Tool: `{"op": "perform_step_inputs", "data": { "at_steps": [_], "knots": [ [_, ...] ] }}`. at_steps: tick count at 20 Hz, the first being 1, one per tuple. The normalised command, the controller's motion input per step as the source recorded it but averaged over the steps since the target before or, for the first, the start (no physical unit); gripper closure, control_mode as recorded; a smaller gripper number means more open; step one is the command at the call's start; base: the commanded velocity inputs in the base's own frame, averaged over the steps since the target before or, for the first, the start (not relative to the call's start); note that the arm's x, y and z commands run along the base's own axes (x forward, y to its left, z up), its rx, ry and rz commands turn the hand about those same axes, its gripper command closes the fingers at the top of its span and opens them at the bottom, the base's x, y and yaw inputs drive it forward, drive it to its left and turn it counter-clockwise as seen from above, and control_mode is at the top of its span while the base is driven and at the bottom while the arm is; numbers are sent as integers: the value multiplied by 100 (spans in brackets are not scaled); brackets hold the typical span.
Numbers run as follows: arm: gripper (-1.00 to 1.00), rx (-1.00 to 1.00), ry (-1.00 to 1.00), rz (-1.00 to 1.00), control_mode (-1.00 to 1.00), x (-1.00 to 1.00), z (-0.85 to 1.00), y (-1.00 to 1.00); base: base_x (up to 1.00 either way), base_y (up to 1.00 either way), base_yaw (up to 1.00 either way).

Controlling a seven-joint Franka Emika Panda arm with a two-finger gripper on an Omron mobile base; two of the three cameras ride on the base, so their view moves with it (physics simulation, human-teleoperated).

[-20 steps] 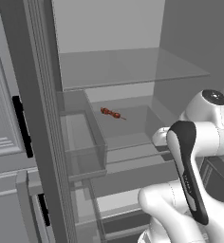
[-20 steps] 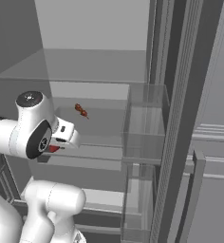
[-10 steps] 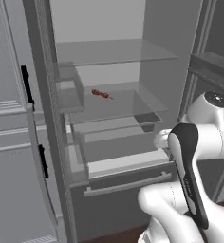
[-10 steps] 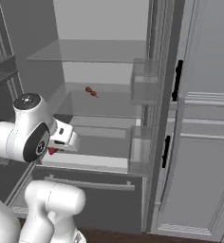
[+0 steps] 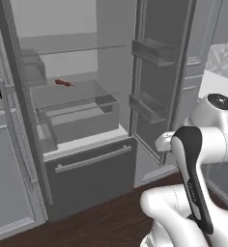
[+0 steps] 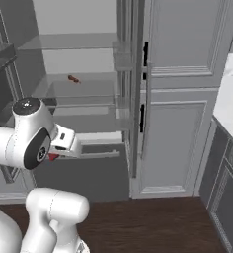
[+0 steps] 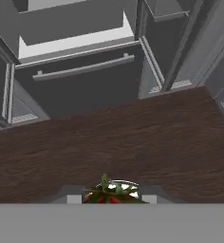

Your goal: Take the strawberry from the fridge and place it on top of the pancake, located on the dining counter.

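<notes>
While the fridge [image 5: 77,120] stands open, the gripper [image 7: 112,198] in front of it is clamped tight around the strawberry [image 7: 110,192].

Dark brown wood-plank flooring [image 7: 133,137] ran across the kitchen, its grain plain in the hand view and visible again along the bottom of both base views. To one side stood tall light grey panelled cabinets [image 6: 180,123] with recessed door panels and short black handles [image 6: 141,117]. Lower dark grey cabinets [image 6: 227,197] sat at the right edge of the right base view. A pale speckled wall panel [image 5: 224,55] showed at the far right of the left base view. The light was flat and even.
</notes>
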Motion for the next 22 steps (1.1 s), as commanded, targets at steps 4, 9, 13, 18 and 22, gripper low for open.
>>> {"op": "perform_step_inputs", "data": {
  "at_steps": [4,9,13,18,22],
  "knots": [
    [100,0,0,0,100,0,0,0,-42,-27,-73],
    [100,0,0,0,100,0,0,0,-12,-30,-80],
    [100,0,0,0,100,0,0,0,-7,-36,-80],
    [100,0,0,0,100,0,0,0,-2,-48,-79],
    [100,0,0,0,100,0,0,0,0,-67,-78]
  ]
}}
